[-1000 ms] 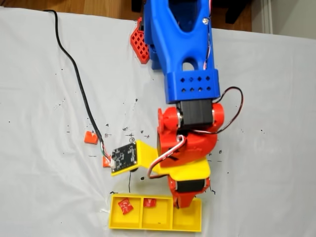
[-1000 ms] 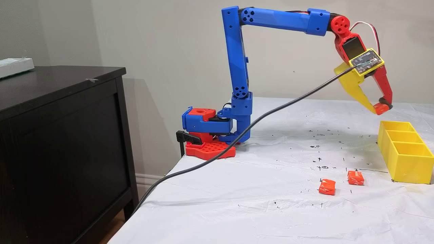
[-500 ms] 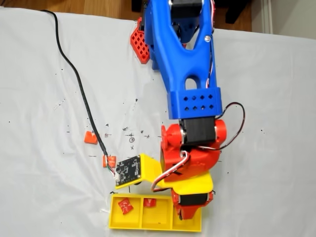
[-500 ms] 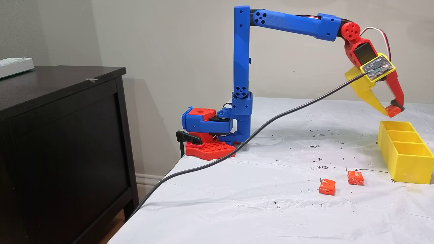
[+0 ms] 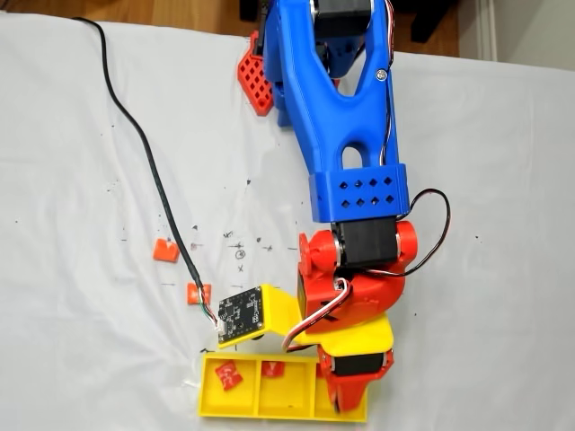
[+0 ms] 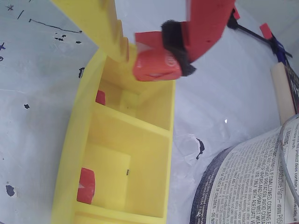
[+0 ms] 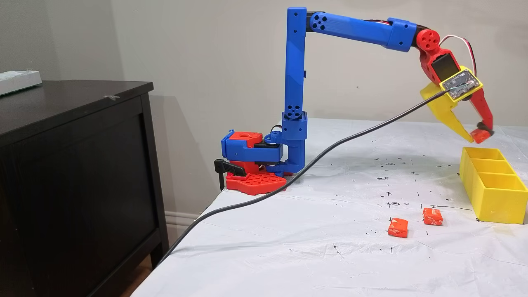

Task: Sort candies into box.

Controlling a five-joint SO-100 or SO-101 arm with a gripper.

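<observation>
My arm reaching out and bent down, my gripper (image 7: 477,136) clamped on an orange candy (image 6: 154,64), hanging above the yellow tray's (image 7: 493,197) far end compartment, tray's long axis running away from the table's front edge.

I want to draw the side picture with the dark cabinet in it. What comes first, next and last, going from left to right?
dark cabinet → red and blue arm base → first orange candy → second orange candy → yellow box
</observation>
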